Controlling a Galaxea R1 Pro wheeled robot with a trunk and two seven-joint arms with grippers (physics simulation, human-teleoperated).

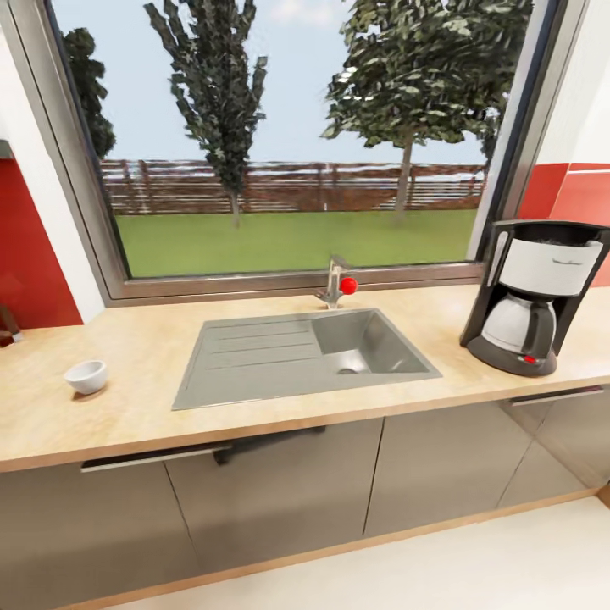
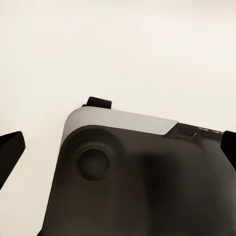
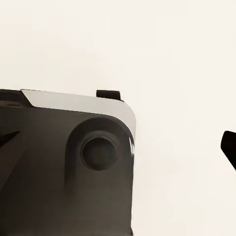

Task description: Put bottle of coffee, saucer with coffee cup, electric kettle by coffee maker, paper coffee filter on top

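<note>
Where the head view looks down over the kitchen, the desk [image 1: 127, 373] runs long and pale beneath a wide window [image 1: 288, 135] and above grey cabinets [image 1: 280, 500]. A grey sink [image 1: 305, 356] is set into its middle, with a tap [image 1: 336, 284] bearing a red knob behind the basin. The coffee maker [image 1: 534, 296] stands upright on the desk towards the right, its carafe seated under the white panel and a small red switch at its base. Well apart from it, far to the left of the sink, the coffee cup [image 1: 85, 376] sits directly on the desk.

Through the left wrist view, the left pincer [image 2: 118, 147] shows two dark fingertips [image 2: 10, 152] at opposite edges, spread wide with nothing between them, above the robot's dark base [image 2: 142, 182] and the pale floor [image 2: 118, 49].

Through the right wrist view, the right pincer [image 3: 118, 145] likewise stands wide and empty, one fingertip [image 3: 230, 147] visible at the edge, over the same dark base [image 3: 59, 167].
</note>
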